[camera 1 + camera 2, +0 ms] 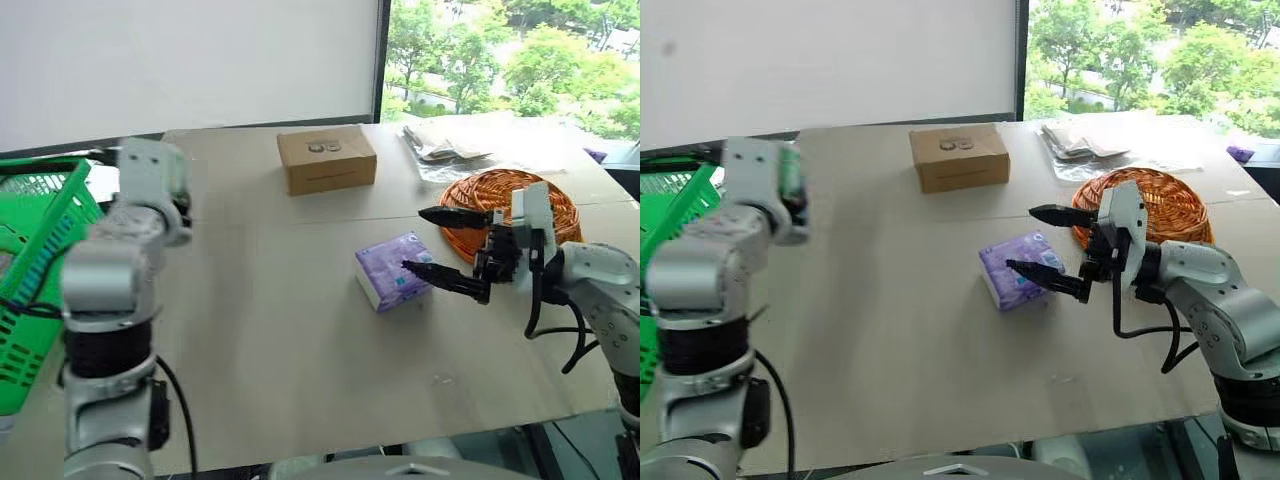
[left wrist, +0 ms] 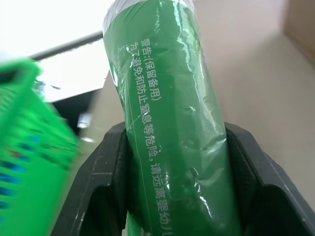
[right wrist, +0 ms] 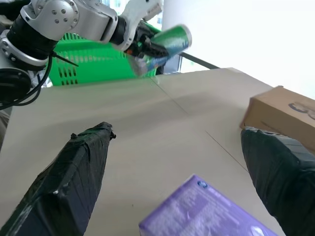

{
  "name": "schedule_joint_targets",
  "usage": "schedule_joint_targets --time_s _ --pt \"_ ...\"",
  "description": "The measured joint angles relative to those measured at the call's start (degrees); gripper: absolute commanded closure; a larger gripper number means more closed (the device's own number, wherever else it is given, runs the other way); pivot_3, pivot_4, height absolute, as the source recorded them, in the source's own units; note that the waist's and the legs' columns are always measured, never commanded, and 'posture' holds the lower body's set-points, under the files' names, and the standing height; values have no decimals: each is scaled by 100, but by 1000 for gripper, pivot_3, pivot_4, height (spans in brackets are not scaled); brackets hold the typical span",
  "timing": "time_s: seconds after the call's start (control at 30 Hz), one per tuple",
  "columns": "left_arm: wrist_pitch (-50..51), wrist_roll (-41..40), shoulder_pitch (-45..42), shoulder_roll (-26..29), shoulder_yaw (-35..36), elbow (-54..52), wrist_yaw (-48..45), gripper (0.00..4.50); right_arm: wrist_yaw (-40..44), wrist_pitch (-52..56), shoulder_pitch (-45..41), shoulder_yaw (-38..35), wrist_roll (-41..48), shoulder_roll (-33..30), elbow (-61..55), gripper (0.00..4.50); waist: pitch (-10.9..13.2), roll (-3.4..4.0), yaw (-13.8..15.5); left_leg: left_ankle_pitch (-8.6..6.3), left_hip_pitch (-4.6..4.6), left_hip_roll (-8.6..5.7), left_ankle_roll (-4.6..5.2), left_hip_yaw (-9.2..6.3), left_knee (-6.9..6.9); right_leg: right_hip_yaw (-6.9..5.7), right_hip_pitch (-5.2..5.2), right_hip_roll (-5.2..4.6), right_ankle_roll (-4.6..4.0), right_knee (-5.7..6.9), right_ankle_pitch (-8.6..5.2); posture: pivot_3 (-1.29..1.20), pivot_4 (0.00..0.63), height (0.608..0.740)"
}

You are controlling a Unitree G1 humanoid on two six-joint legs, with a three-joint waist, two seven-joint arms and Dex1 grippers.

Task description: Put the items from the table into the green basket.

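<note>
White Chinese warning text 警告:(保留备用) on the green container (smaller print beside it unclear)

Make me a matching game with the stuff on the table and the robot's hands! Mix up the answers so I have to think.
Things:
1. green-labelled container
2. purple tissue pack
3. cardboard box
4. wicker basket

Where:
A. at the table's far side, by the window
B. clamped in the left gripper, near the green basket
C. behind the right gripper, holding nothing
D. lying flat just in front of the open right gripper

Pairs: 1-B, 2-D, 3-A, 4-C
</note>
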Motion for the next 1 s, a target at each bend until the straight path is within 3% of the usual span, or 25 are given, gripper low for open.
schedule_joint_targets --time_s 0.2,0.43,0.63,0.87,1.0 --pt "-232 286 419 837 625 474 -229 2508 0 201 -378 17 349 195 130 0 -7 -9 221 15 -150 -38 -41 -57 11 -84 -114 -88 5 -10 1 216 22 740" --pt "-885 464 1076 1085 1314 788 -389 2508 -1 327 -624 33 600 331 181 0 -12 -11 419 4 -142 -41 -30 -70 6 -107 -110 -117 0 -2 1 216 22 740" --pt "-1372 701 1160 1071 1518 1292 -254 51 -3 330 -618 34 598 337 185 0 -18 -20 498 30 -137 -32 -66 -95 11 -133 -106 -111 -25 19 17 217 18 740" --pt "-1720 882 754 958 1867 1622 133 51 -39 299 -539 29 542 336 183 0 -32 -25 590 31 -138 -32 -67 -111 34 -151 -87 -112 -25 18 19 196 15 740" --pt "-2270 629 537 641 1742 1627 -246 51 -31 198 -437 28 346 263 183 0 -40 -32 639 30 -147 -33 -69 -137 52 -180 -76 -117 -28 18 19 189 19 740"
